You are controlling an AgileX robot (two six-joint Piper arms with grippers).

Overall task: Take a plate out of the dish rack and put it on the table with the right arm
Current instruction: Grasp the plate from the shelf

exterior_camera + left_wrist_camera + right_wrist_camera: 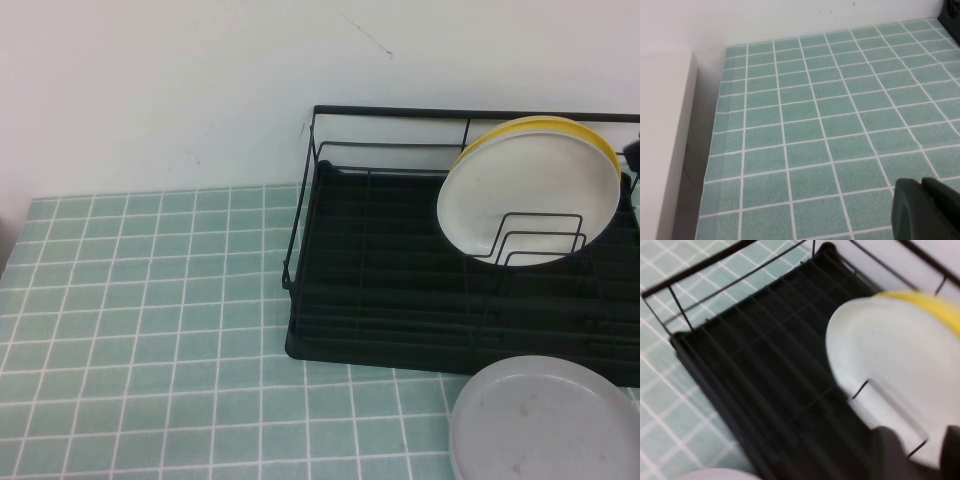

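Your bench (150, 330) is the biggest thing here: a flat spread of small pale green square tiles with white grout lines, running up to a plain white wall. On its right side sits the dish rack (380, 290), thin black wire over a ribbed black tray base, with a high back rail and upright looped dividers. The white plate (525, 195) stands on edge in those dividers toward the rack's right end, round and smooth with a shallow raised rim; a yellow plate (560, 127) stands just behind it, only its upper edge showing. A matte grey plate (545, 420) lies flat on the tiles, just in front of the rack's right end.

Your right tool (915, 452) hangs over the rack with its two dark fingers parted, just right of the white plate's edge, not yet around it. Your left tool (927, 210) sits low over bare tiles well left of the rack; you cannot tell from here whether it is wide or narrow.
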